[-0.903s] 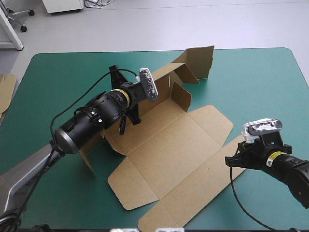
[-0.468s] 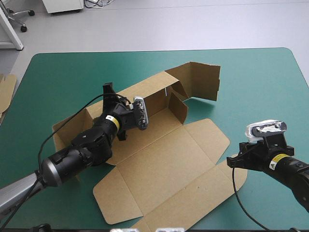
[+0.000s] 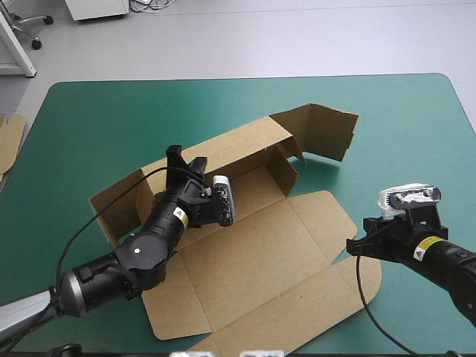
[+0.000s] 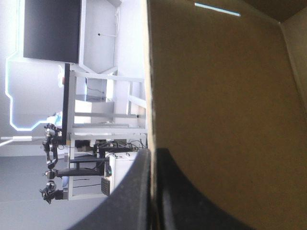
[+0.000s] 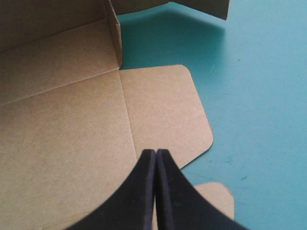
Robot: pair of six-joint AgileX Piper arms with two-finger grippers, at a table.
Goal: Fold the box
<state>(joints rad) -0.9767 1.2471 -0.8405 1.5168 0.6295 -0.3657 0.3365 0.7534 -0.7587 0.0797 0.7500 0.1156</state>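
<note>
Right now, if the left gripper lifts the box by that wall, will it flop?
Probably light: the box is one thin sheet. Panels seem stiff; the far flap stands unaided. Held by the left gripper alone, it likely hinges at creases.

Lab: teal-green table (image 3: 401, 111), wheeled chair (image 3: 33, 30)

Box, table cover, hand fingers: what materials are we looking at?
Box: brown paperboard, matte, probably corrugated; scored creases and raw cut edges show. Table cover: teal-green, smooth, with faint marks; vinyl or rubber mat, can't tell which. Right hand's fingers: black, matte, likely rubber or plastic; the look leaves it open.
</note>
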